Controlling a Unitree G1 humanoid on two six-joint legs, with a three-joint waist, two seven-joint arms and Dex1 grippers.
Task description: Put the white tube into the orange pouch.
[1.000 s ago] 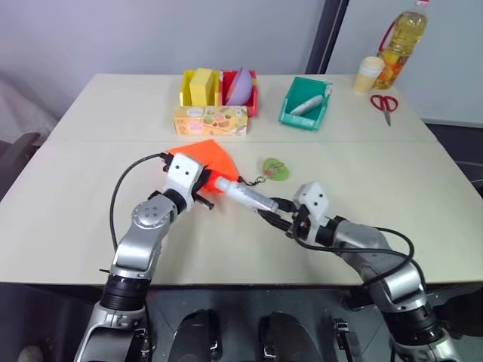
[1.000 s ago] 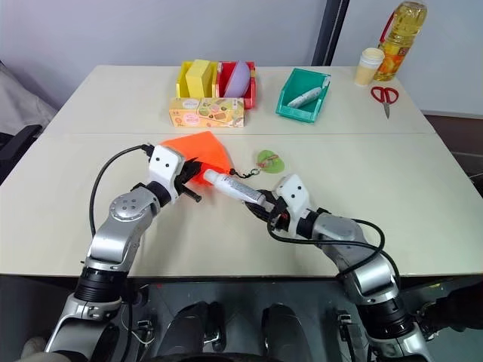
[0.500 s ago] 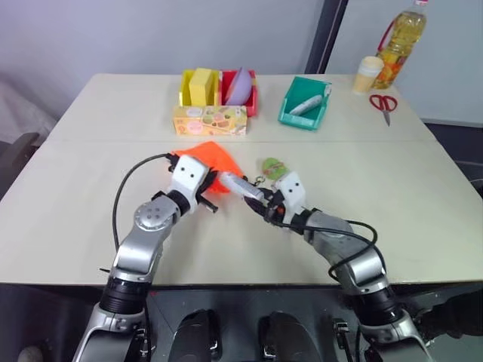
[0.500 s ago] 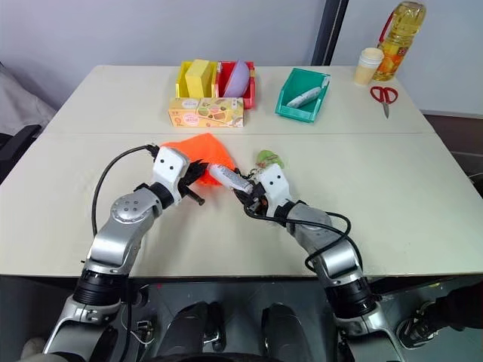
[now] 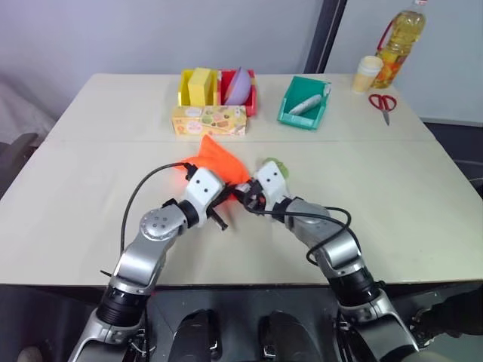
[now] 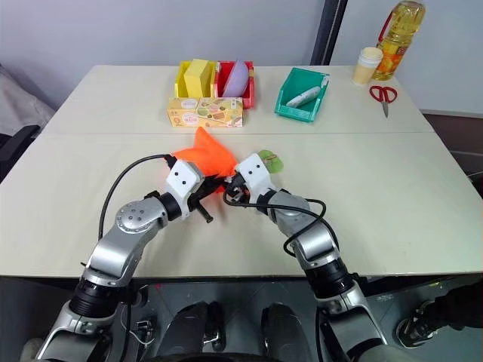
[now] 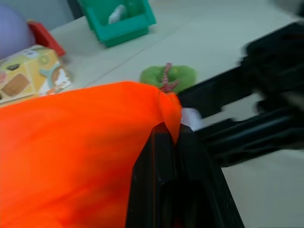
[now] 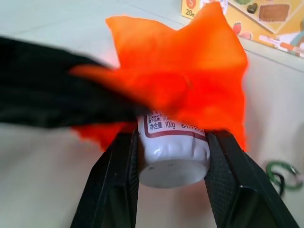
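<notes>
The right wrist view shows what the head views hide: the right end effector (image 8: 173, 185) has its two fingers (image 8: 111, 190) partly open and clamped on the flat end of the white tube (image 8: 173, 152), whose front is already inside the mouth of the orange pouch (image 8: 190, 80). On the tube's band the print reads "100g" and a number starting "64772"; the rest is covered by fabric. Just beyond these fingers, the dark bar crossing the pouch is the left end effector.

The left wrist view gives the other side: the left end effector (image 7: 166, 156) is fully closed, pinching the pouch's edge, with orange fabric spreading away from the fingers. Just past that edge a small patch of the white tube peeks out, held by the black right end effector. Beyond lies the green tag (image 7: 168, 76) with its twisted cord, flat on the counter (image 7: 247, 38).

The head views show the pouch (image 6: 207, 154) raised between the two end effectors, which meet near the counter's middle, the tube almost wholly hidden there. Well beyond them stand a printed snack box (image 6: 206, 112), a yellow bin (image 6: 196, 78), a red bin (image 6: 235, 78) and a green bin (image 6: 304, 94) holding another tube. Far off to the right end effector's side are scissors (image 6: 383, 96), a cup (image 6: 367, 65) and an oil bottle (image 6: 398, 35). The box's writing is too small to read.
</notes>
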